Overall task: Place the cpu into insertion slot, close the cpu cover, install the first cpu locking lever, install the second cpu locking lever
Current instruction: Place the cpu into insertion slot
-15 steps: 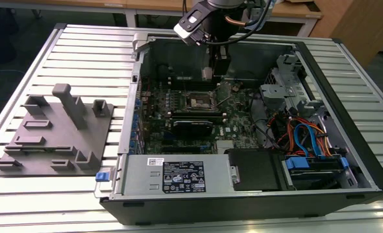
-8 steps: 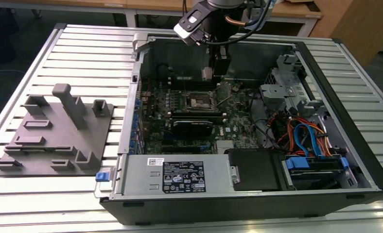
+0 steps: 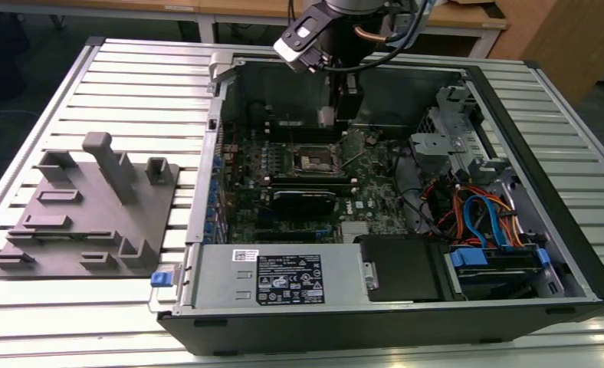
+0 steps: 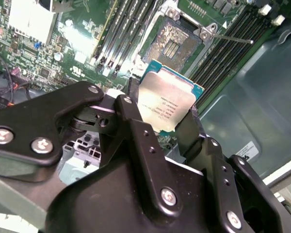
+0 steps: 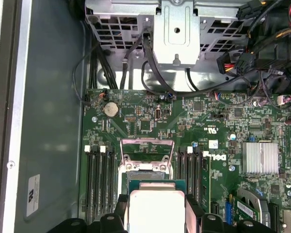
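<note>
So the gripper [image 4: 161, 115] pinches the cpu [image 4: 166, 99] by opposite edges, hanging just short of the open insertion slot [image 4: 173, 44] below.

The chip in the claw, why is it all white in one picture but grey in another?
In the first wrist view, light glares off the cpu, washing its metal top out white; in the second wrist view the glare is milder, so its top looks grey with markings.
</note>
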Robot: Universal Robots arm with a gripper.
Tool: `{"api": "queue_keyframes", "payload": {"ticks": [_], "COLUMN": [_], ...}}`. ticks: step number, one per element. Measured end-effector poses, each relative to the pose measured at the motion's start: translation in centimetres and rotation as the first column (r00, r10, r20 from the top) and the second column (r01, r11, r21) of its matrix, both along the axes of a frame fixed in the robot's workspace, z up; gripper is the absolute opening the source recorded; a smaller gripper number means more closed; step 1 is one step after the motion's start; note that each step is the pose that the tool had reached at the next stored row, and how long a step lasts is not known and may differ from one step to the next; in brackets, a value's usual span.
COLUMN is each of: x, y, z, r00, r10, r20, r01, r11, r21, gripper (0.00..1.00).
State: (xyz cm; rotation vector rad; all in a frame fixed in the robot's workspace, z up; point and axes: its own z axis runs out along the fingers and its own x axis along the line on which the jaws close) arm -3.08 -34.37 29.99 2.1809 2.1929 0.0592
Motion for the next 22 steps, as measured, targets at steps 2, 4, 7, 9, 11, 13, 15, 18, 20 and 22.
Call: {"api": "queue_keyframes", "payload": {"ticks": [2,4,7,9,11,13,15,18,20,22], "x": [-0.14,-0.31,-0.42,-0.6,-0.96,-1.28,-1.34,-1.35,-1.35,-1.35], "y": [0.0,0.0,0.01,0.01,0.01,0.01,0.01,0.01,0.01,0.01], "z": [-0.3,-0.64,-1.18,-1.56,-1.91,-2.28,-2.6,-2.68,-2.71,-2.73], "r00": [1.0,0.9999,0.9998,0.9998,0.9998,0.9998,0.9998,0.9998,0.9998,0.9998], "r10": [0.008,0.017,0.02,0.02,0.02,0.02,0.02,0.02,0.02,0.02], "r20": [-0.0007,-0.001,-0.001,-0.001,-0.0011,-0.001,-0.001,-0.0011,-0.001,-0.001], "r01": [-0.008,-0.017,-0.02,-0.02,-0.02,-0.02,-0.02,-0.02,-0.02,-0.02], "r11": [1.0,0.9999,0.9998,0.9998,0.9998,0.9998,0.9998,0.9998,0.9998,0.9998], "r21": [0.0,0.0,0.0002,0.0002,0.0,0.0002,0.0003,0.0,0.0002,0.0001], "gripper": [0.54,0.54,0.54,0.54,0.54,0.54,0.54,0.54,0.54,0.54]}}
